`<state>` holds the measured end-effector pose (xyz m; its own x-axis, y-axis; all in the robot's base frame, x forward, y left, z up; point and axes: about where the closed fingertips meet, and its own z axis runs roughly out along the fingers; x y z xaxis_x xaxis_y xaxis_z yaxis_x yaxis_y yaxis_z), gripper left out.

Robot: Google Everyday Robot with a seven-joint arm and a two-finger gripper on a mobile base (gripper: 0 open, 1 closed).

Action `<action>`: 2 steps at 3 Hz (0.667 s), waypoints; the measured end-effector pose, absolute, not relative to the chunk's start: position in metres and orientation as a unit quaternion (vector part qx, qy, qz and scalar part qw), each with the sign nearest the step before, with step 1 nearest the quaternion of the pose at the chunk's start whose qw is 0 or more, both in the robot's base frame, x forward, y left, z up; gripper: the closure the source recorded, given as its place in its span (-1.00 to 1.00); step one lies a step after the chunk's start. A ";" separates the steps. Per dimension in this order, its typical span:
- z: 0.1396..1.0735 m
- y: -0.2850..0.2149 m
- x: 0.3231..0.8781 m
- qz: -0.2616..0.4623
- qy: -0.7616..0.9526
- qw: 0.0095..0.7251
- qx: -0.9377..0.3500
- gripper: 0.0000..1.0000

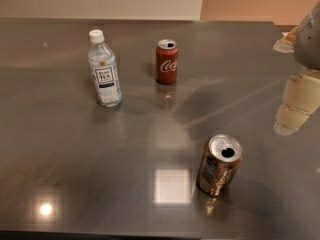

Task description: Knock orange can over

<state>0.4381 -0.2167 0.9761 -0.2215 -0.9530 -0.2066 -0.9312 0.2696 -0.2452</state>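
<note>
The orange can (218, 165) is a bronze drink can with a silver top. It stands upright on the grey table (75, 149), towards the front right. My gripper (295, 106) is at the right edge of the view, above and to the right of the can and apart from it. Its pale fingers (291, 116) point down.
A red Coca-Cola can (167, 61) stands upright at the back centre. A clear tea bottle (104, 69) with a white cap stands to its left. The table's far edge meets a pale wall.
</note>
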 end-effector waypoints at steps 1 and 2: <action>0.976 -0.217 0.438 -0.034 0.781 0.159 -0.603 -1.00; 0.975 -0.212 0.435 -0.030 0.773 0.167 -0.612 -1.00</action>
<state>0.4348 -0.2122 0.9747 -0.1954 -0.9553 -0.2216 -0.9356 0.2494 -0.2499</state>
